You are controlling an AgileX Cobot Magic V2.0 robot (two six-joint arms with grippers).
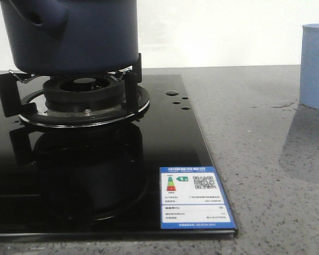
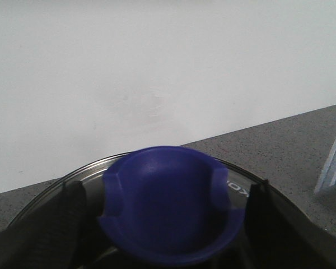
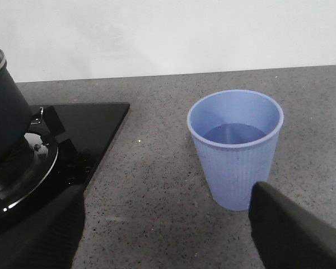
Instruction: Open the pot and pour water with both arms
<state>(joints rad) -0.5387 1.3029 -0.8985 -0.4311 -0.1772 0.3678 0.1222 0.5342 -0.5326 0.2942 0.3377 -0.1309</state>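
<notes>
The dark navy pot (image 1: 69, 37) stands on the gas burner (image 1: 85, 93) at the back left; its top is cut off in the front view. It also shows in the right wrist view (image 3: 3, 117). My left gripper (image 2: 167, 193) is open, one finger on each side of the blue knob (image 2: 171, 204) of the glass lid (image 2: 238, 188), with small gaps to the knob. My right gripper (image 3: 168, 196) is open and empty over the counter. The pale blue ribbed cup (image 3: 235, 151) holds water and stands just beyond its right finger (image 3: 291, 230). Neither gripper shows in the front view.
The burner sits on a black glass hob (image 1: 165, 138) with an energy label (image 1: 194, 197) at its front right corner. The cup (image 1: 315, 66) stands on the grey speckled counter (image 1: 255, 159) at the far right, with a few water drops (image 1: 282, 103) beside it. A white wall is behind.
</notes>
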